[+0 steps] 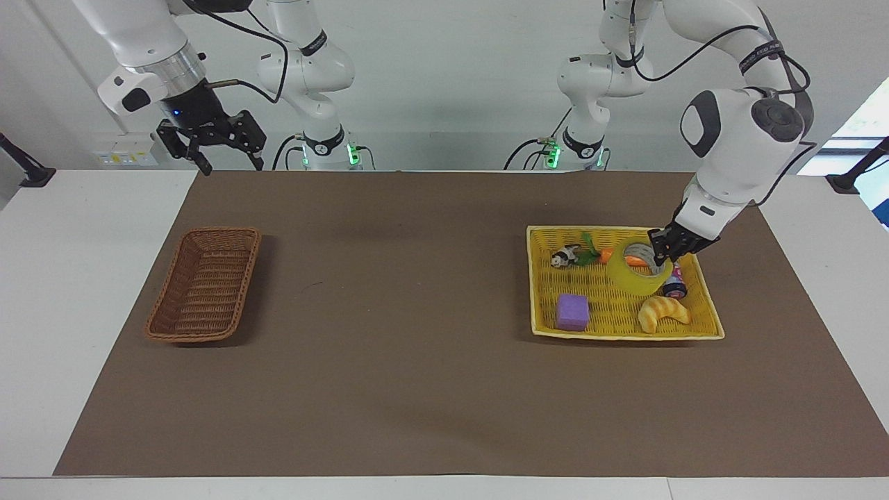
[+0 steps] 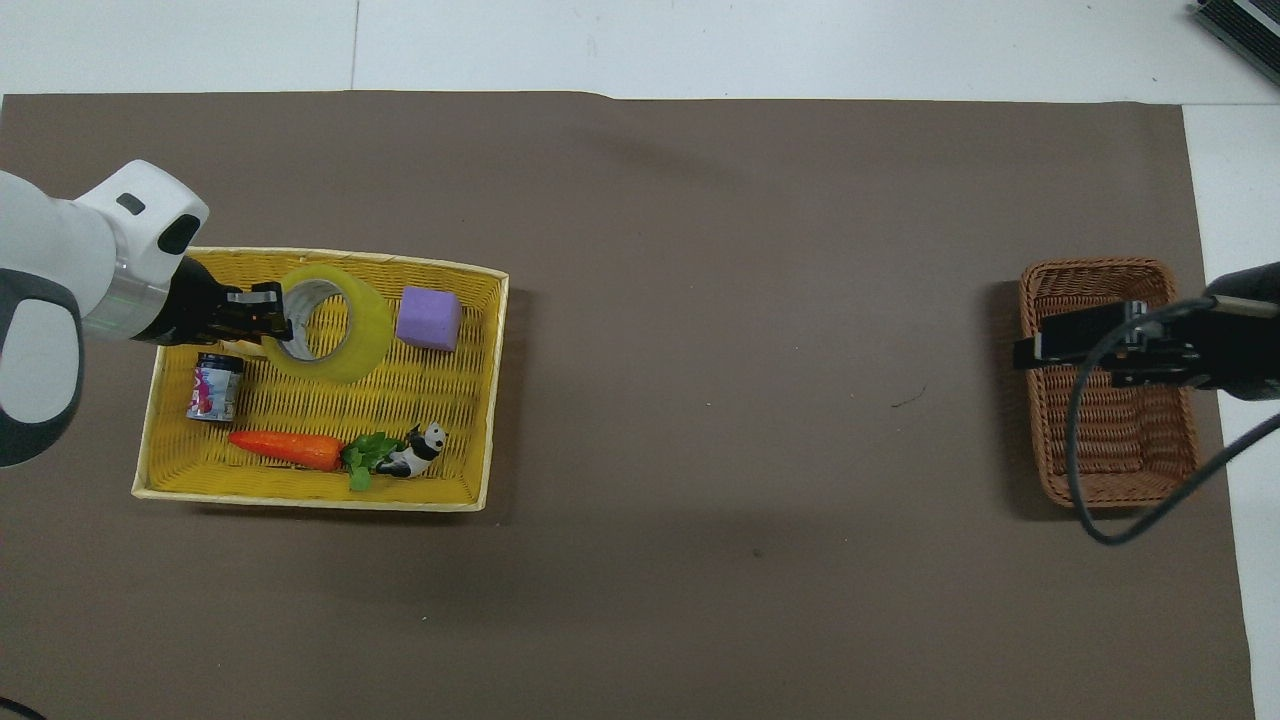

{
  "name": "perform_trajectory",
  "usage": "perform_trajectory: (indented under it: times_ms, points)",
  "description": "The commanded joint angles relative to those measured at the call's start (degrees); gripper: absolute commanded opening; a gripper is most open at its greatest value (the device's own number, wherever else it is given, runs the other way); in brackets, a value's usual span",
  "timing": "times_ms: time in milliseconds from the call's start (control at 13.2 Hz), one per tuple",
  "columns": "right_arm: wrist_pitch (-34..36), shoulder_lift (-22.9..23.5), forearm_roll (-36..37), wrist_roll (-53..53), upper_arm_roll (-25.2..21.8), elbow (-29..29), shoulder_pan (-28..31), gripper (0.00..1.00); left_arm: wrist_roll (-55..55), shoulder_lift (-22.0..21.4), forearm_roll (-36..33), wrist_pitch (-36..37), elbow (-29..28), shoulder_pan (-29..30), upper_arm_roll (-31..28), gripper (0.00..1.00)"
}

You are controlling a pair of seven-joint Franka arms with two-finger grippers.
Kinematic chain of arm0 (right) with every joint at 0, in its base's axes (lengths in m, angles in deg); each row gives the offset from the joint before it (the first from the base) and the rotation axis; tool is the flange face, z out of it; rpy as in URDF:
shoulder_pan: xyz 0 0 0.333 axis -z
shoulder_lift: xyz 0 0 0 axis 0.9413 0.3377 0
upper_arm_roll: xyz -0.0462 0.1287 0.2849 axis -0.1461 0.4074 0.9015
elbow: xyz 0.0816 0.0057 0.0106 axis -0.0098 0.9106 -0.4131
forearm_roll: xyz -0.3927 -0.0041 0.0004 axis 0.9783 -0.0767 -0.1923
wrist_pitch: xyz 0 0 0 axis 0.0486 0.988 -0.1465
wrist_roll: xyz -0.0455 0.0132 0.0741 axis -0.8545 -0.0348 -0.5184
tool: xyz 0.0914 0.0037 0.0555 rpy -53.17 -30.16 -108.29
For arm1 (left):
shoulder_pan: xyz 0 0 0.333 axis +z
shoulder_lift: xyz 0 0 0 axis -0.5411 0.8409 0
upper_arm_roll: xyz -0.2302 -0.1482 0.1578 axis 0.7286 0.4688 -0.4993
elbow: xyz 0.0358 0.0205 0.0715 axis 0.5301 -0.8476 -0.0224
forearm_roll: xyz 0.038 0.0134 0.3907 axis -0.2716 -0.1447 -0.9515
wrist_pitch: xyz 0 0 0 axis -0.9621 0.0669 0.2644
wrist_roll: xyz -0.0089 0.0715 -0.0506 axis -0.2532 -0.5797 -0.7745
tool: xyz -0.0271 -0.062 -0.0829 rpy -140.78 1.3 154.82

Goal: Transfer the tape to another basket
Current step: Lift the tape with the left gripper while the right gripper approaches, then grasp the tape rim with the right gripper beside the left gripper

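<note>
1. my right gripper hangs with jaws apart over the brown basket, waiting.
2. my left gripper is clamped on the wall of the tape, which hangs lifted below the jaws over the yellow basket.
3. i judge this one-sided pinch risky: the roll could swing, slip out, and drop on the jar or croissant beneath.

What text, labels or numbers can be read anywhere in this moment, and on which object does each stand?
None can be read.
Small can in the yellow basket: colourful printed label, too small to read.
Black band on the left arm: white lettering, too small to read.
Tape, purple block, brown basket: no print visible.
</note>
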Motion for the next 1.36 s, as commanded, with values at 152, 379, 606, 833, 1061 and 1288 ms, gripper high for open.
perform_trajectory:
  times_ms: [152, 379, 606, 833, 1061, 1288]
  points:
    - [-6.3, 1.3, -9.2, -13.3, 0.2, 2.0, -5.6, 1.0, -5.9, -0.1, 15.7, 0.1, 0.2, -6.4, 0.1, 0.0]
    - [-8.4, 1.6, -15.4, -16.6, 0.2, 4.2, -7.6, 1.0, -15.3, 0.3, 19.1, -7.4, 0.5, -11.2, 3.9, 0.0]
    - [-17.0, 1.6, -19.1, -17.5, 0.2, 8.7, -12.4, 1.0, -20.3, 0.5, 26.1, -11.8, 1.4, -12.9, 7.9, 0.0]
    - [-18.1, 1.4, -19.3, -11.3, 0.2, 11.0, -13.0, 1.0, -24.1, 1.1, 31.3, -13.1, 3.6, -12.8, 10.6, 0.0]
    - [-19.4, 1.5, -20.4, -3.1, 0.2, 12.6, -12.5, 1.0, -24.2, 1.8, 32.3, -12.1, 4.1, -13.1, 12.1, 0.0]
    - [-20.3, 1.5, -24.1, -2.9, 0.1, 13.2, -12.0, 1.0, -25.6, 1.6, 32.3, -11.0, 4.4, -13.5, 13.0, 0.0]
